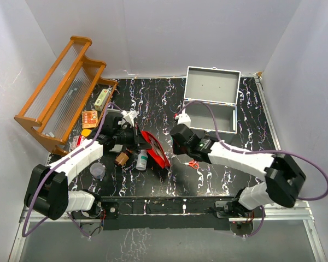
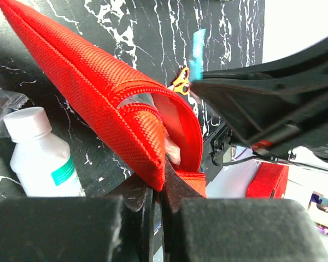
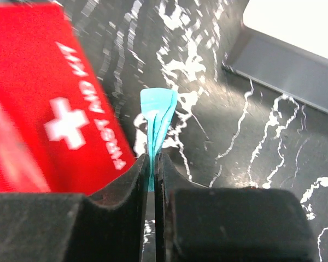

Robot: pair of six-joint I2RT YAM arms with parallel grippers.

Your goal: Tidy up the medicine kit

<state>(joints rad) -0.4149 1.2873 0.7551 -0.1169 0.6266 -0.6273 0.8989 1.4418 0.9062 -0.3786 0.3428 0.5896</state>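
The medicine kit, a silver-grey metal case, stands at the back right with its lid up; its corner shows in the right wrist view. A red first-aid pouch is propped on edge at the table's centre, its zip partly open. My left gripper is shut on the pouch's edge, and sits left of the pouch. My right gripper is shut on a thin teal packet, just right of the pouch. From overhead the right gripper hovers beside the pouch.
A white bottle, a brown bottle and a clear cup lie left of the pouch. A small orange item lies under the right arm. A wooden rack fills the far left.
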